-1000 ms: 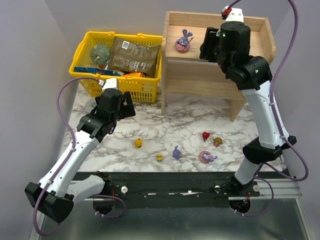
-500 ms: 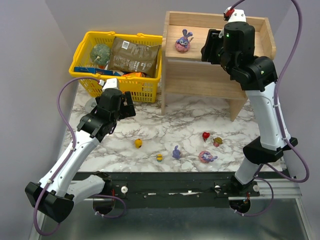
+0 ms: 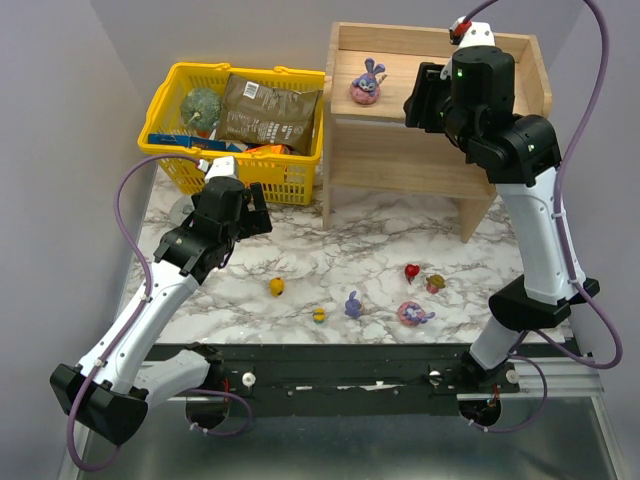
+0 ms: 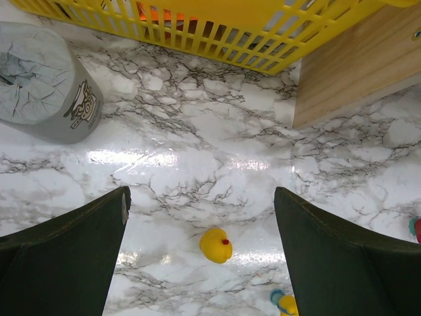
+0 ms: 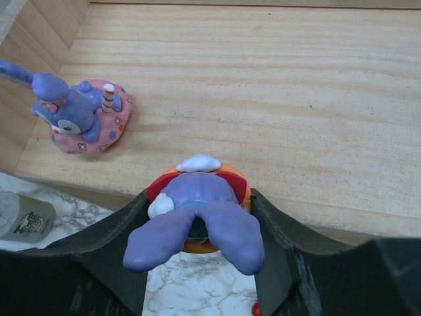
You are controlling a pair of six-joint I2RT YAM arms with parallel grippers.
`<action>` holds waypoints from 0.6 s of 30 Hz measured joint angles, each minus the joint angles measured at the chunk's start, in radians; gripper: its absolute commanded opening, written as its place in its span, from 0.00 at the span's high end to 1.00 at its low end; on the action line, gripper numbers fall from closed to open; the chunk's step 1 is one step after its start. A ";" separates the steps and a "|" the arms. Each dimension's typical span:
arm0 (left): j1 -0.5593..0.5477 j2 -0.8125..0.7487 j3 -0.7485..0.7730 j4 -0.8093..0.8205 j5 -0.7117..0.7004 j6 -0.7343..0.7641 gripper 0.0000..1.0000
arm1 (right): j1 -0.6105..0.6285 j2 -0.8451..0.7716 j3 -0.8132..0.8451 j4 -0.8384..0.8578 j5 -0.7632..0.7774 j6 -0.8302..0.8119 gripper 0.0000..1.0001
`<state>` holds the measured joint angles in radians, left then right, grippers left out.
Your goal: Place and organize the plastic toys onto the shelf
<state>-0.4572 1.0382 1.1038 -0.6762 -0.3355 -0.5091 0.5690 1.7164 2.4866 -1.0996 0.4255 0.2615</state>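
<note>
The right jaws are clamped on a purple bunny (image 5: 197, 210) by the sides of its red base, ears pointing back toward the wrist. It hangs over the near lip of the shelf (image 5: 276, 85), top tier, partly above the board and partly above the gap in front.

To set it down well, I would carry it farther in so the whole base is over wood, then lower it until the base sits flat. Only then should the jaws part. Released here, it could tip off the lip.

Another bunny (image 5: 82, 118) on a pink base stands at the left of the same tier, near the side wall and well apart from the held one. A spot to its right would leave a tidy row with room for more.

The left jaws are wide apart and empty, above the table (image 4: 197, 164) near a yellow duck (image 4: 216, 245). On the table nearer the arms lie a small yellow toy (image 3: 318, 314), a purple bunny toy (image 3: 353, 304), a pink-based bunny (image 3: 412, 313), a red toy (image 3: 411, 271) and a tan toy (image 3: 435, 284).

The yellow basket (image 3: 250, 175) sits left of the shelf and a grey cup (image 4: 46, 85) near it. Neither blocks the drop.
</note>
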 measured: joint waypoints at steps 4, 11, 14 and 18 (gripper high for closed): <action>0.001 0.000 0.000 0.000 0.005 -0.003 0.01 | 0.000 0.000 -0.003 0.007 0.002 0.000 0.70; 0.004 0.000 0.000 0.000 0.008 -0.008 0.01 | -0.001 0.002 -0.024 0.043 0.013 0.000 0.66; 0.004 0.000 0.000 0.000 0.008 -0.008 0.01 | -0.001 0.002 -0.048 0.084 0.024 -0.001 0.66; 0.005 0.000 0.000 0.000 0.008 -0.009 0.01 | -0.001 0.005 -0.061 0.116 0.034 -0.006 0.66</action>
<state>-0.4526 1.0378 1.1038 -0.6762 -0.3279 -0.5179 0.5678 1.7218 2.4252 -0.9833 0.4595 0.2550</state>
